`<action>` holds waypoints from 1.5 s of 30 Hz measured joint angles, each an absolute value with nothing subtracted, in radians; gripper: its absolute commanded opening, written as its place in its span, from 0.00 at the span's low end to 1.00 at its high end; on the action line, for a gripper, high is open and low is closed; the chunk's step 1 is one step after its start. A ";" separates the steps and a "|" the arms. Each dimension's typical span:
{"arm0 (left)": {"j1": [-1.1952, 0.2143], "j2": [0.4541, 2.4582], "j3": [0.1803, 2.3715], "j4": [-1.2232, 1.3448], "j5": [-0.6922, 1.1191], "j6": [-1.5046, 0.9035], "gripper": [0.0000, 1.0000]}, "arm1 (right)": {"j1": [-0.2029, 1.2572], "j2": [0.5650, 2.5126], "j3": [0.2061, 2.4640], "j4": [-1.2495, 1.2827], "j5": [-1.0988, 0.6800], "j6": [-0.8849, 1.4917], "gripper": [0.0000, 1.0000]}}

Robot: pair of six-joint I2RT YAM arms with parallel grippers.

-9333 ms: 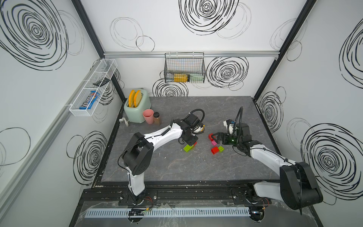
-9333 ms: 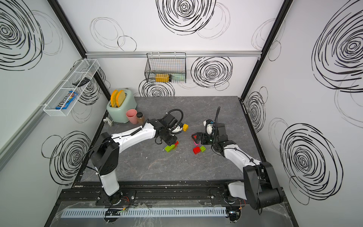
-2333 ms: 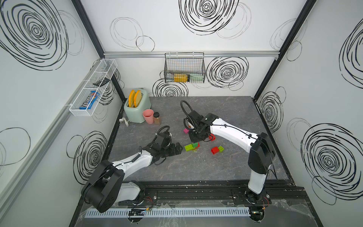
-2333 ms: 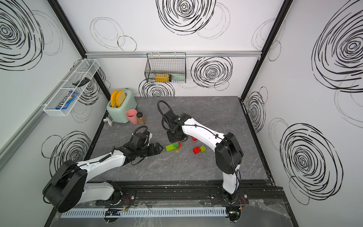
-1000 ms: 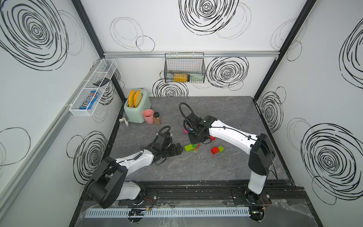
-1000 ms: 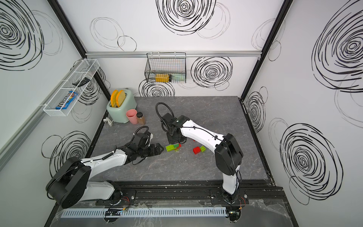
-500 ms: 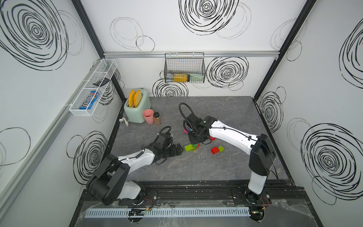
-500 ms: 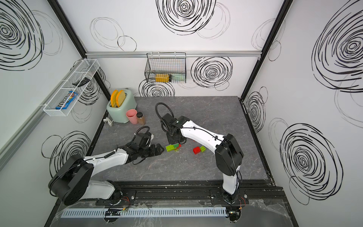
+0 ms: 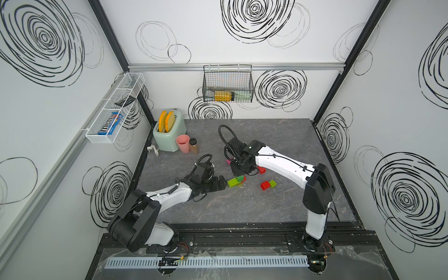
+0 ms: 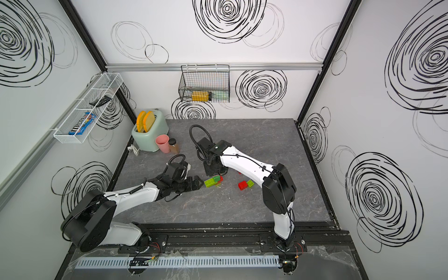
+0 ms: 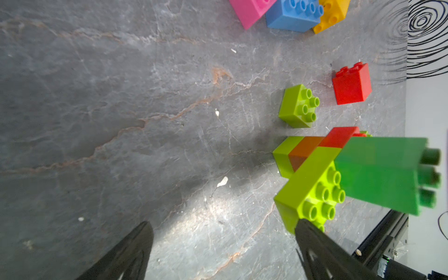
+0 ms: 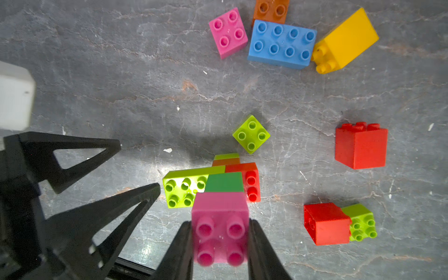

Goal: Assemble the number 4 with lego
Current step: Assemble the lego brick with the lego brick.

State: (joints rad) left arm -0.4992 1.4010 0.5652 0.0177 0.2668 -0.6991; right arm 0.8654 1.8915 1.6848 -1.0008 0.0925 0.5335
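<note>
Pink brick (image 12: 219, 211), studs toward the wrist camera, sits clamped between the two fingers of the right gripper (image 12: 220, 225). Beyond it we see the partly built cluster (image 9: 236, 181) lying on the grey stone-patterned table (image 9: 266, 206). The cluster consists of a long lime brick (image 12: 184, 186), a second lime brick, an orange brick, a green brick (image 12: 224, 181) and a red brick (image 12: 251, 184) joined together. We cannot tell whether the held piece touches the green one.

The left gripper (image 11: 223, 226) has its jaws spread wide and holds nothing. One of its fingertips lies just beside the lime end of the cluster.

Loose pieces on the table:
- a lime square (image 12: 251, 134) near the cluster
- a red cube (image 12: 361, 148) well apart from it
- a red and lime pair (image 12: 327, 223) with its two bricks touching
- farther off, grouped closely, a pink square (image 12: 228, 32), a blue long brick (image 12: 282, 43), a yellow brick (image 12: 344, 41) tipped on its side and an orange one (image 12: 271, 9)
</note>
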 measured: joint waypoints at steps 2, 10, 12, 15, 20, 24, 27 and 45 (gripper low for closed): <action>-0.499 1.401 0.565 0.017 0.267 -0.698 0.96 | 0.866 1.891 1.697 -1.009 0.093 0.535 0.00; -0.499 1.401 0.565 0.017 0.266 -0.695 0.96 | 0.866 1.879 1.655 -1.018 0.094 0.538 0.00; -0.499 1.401 0.565 0.017 0.266 -0.694 0.96 | 0.866 1.876 1.640 -1.015 0.095 0.538 0.00; -0.499 1.401 0.565 0.017 0.266 -0.692 0.96 | 0.866 1.870 1.634 -1.012 0.093 0.537 0.00; -0.499 1.401 0.565 0.017 0.267 -0.691 0.96 | 0.865 1.863 1.620 -0.997 0.092 0.533 0.00; -0.499 1.401 0.566 0.017 0.267 -0.689 0.96 | 0.863 1.856 1.603 -0.976 0.091 0.521 0.00; -0.499 1.405 0.569 0.017 0.269 -0.688 0.96 | 0.858 1.851 1.594 -0.966 0.091 0.503 0.00; -0.506 1.408 0.573 0.017 0.272 -0.678 0.96 | 0.843 1.888 1.641 -1.007 0.044 0.353 0.00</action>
